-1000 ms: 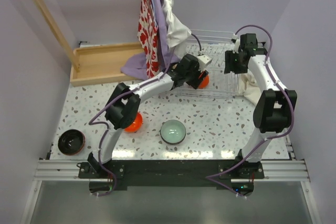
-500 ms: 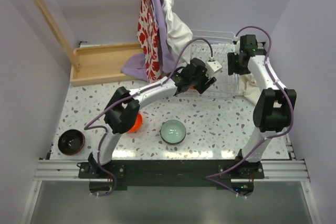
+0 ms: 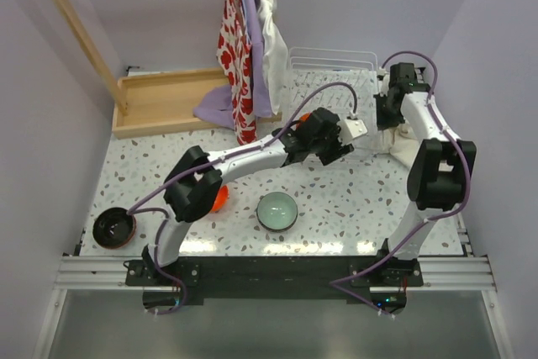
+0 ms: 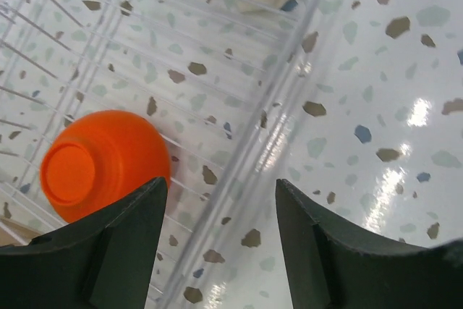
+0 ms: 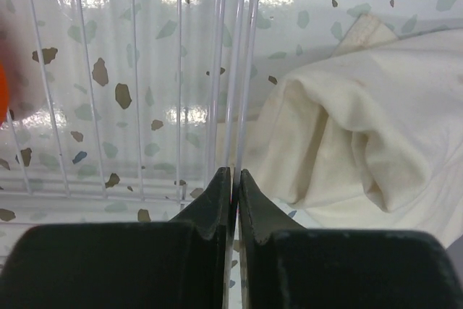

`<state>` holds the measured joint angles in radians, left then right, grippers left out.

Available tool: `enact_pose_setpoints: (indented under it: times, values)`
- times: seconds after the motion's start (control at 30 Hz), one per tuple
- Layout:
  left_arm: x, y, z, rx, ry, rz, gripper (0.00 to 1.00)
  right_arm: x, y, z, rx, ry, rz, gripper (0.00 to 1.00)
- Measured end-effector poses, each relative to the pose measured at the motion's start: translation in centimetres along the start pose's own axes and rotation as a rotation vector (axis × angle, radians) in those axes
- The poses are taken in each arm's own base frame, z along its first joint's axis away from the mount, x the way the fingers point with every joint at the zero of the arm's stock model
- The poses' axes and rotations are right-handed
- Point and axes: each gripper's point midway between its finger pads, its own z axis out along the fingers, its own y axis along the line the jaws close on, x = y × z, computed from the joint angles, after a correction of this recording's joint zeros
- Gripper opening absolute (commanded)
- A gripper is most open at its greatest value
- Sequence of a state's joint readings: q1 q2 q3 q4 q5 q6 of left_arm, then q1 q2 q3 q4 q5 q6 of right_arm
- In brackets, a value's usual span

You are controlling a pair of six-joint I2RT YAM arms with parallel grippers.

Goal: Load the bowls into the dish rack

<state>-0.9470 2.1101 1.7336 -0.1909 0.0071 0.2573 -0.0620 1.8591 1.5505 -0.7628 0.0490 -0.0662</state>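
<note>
Left claw (image 4: 219,192) hangs spread wide and holds nothing, at the end of an arm stretched long and low from its base out to the rack (image 4: 269,141). Just past one finger (image 4: 108,251) an orange bowl (image 4: 101,164) lies inside the rack among the wires, tipped so that its foot faces the wrist camera (whether finger and bowl touch, I cannot tell). The rack's rim wire runs slantwise beneath the gap of the claw. Beyond the other finger lies bare speckled table (image 4: 383,106), the open side for moving.

Right claw (image 5: 233,179) is pressed together, pinching a pair of thin rim wires of the rack between its tips. Its arm stands folded, elbow toward the base and wrist reaching to the rack's right side. Close beside this claw, outside the wires, a cream cloth (image 5: 347,135) lies bunched against the rack.

Well behind the left claw, toward the arm bases, a green bowl (image 3: 277,210) sits upright on the table. A second orange bowl (image 3: 220,199) lies half hidden under the left arm's elbow, and a dark bowl (image 3: 114,226) rests near the table's front left corner. Far to the left claw's left stand a wooden tray (image 3: 160,102) and hanging cloths (image 3: 248,39).
</note>
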Motion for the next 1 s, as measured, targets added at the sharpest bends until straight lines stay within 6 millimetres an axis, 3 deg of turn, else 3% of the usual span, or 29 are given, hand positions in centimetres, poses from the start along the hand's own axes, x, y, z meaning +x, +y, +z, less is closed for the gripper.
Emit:
enact_pose_setpoints:
  times: [0.17, 0.27, 0.37, 0.63, 0.8, 0.83, 0.87, 1.0]
  values:
    - [2.8, -2.4, -1.1, 0.051, 0.064, 0.051, 0.65, 0.5, -0.4, -0.3, -0.013, -0.01, -0.017, 0.0]
    - [3.3, -2.4, -3.4, 0.054, 0.075, 0.076, 0.65, 1.5, -0.9, -0.9, -0.011, -0.001, -0.049, 0.0]
    - [2.4, -1.8, -6.1, 0.036, 0.052, 0.098, 0.65, 2.8, -1.5, -1.4, -0.015, 0.014, -0.073, 0.0]
    - [-2.9, 1.2, -14.2, -0.074, -0.083, 0.134, 0.65, 5.9, -2.3, -3.3, -0.015, 0.031, -0.097, 0.0]
    - [-1.3, 1.0, -18.0, -0.077, -0.07, 0.156, 0.66, 7.3, -1.8, -3.5, -0.033, 0.062, -0.08, 0.0]
    - [-0.5, 0.7, -18.9, -0.07, -0.054, 0.158, 0.66, 7.4, -1.7, -3.5, -0.038, 0.066, -0.072, 0.02]
    - [0.0, 0.6, -19.5, -0.065, -0.043, 0.161, 0.66, 7.5, -1.6, -3.5, -0.043, 0.068, -0.062, 0.21]
    - [2.1, -0.2, -22.7, -0.032, -0.004, 0.187, 0.68, 8.3, -1.0, -3.8, -0.066, 0.102, -0.023, 0.48]
